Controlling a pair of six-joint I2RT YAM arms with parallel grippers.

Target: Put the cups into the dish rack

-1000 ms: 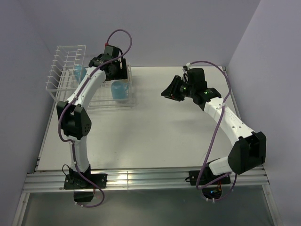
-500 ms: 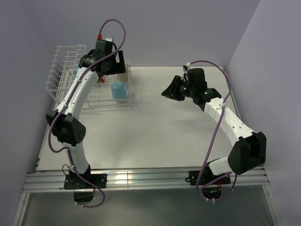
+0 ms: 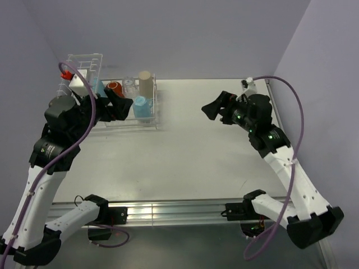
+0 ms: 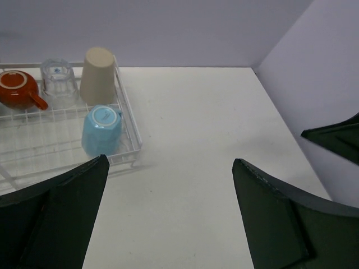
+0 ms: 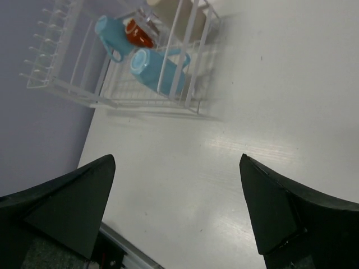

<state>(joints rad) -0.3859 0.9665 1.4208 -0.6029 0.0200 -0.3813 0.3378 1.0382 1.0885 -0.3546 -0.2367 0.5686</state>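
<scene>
The white wire dish rack point(image 3: 78, 70) stands at the back left of the table. Inside it are a light blue mug point(image 3: 141, 107) standing upside down, a second light blue mug point(image 3: 96, 87), a red-orange cup point(image 3: 114, 88), a clear tumbler point(image 3: 130, 85) and a beige cup point(image 3: 146, 84). My left gripper point(image 3: 120, 106) hangs open and empty just in front of the rack. My right gripper point(image 3: 213, 109) is open and empty above the table's right half. The left wrist view shows the beige cup point(image 4: 98, 68), tumbler point(image 4: 58, 78), red-orange cup point(image 4: 17, 89) and mug point(image 4: 102, 129).
The white table point(image 3: 185, 151) is walled at the back and on both sides. In the right wrist view the rack point(image 5: 61, 50) lies far up left and the table's near rail point(image 5: 112, 246) shows at the bottom. A finger of the right gripper point(image 4: 336, 137) shows in the left wrist view.
My left arm has pulled back out of the rack towards the near left, its jaws opening wider. My right arm has drawn back to the right and its jaws have opened wide.
</scene>
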